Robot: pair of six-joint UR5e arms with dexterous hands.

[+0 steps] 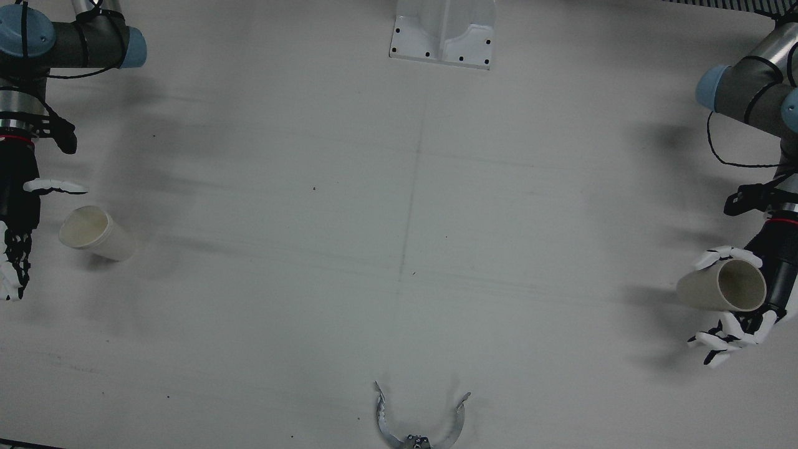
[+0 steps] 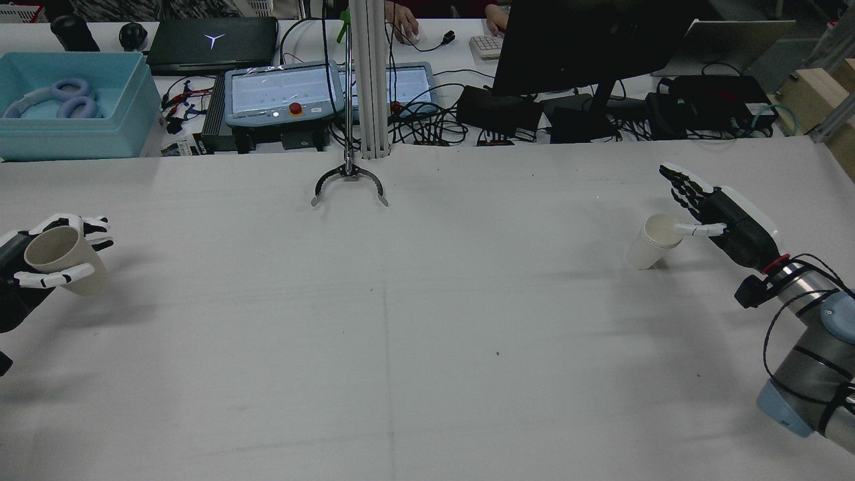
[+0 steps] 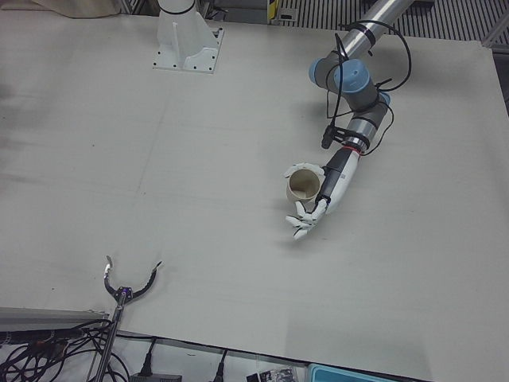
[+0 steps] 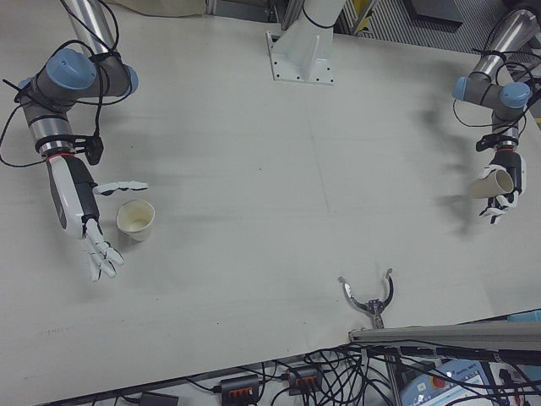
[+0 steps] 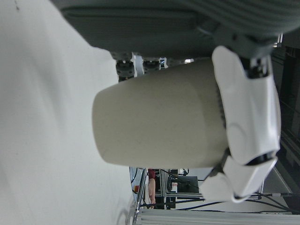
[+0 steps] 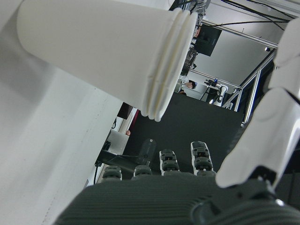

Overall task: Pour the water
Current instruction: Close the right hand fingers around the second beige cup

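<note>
The left hand (image 1: 745, 293) has its fingers (image 2: 50, 277) wrapped around a beige cup (image 1: 723, 285), held near the left edge of the table (image 1: 399, 249). In the rear view the cup seems slightly lifted, but this is not sure. The right hand (image 2: 725, 220) is spread flat and holds nothing; the thumb is beside the white cup (image 2: 653, 242), which stands upright just beside the palm.

The 2 cups are well apart, so water may spill during the carry if the held cup tilts. The right hand could also knock the white cup over.

The table is plain white. Behind it are a monitor (image 2: 588, 47), cables and a blue box (image 2: 70, 103).
</note>
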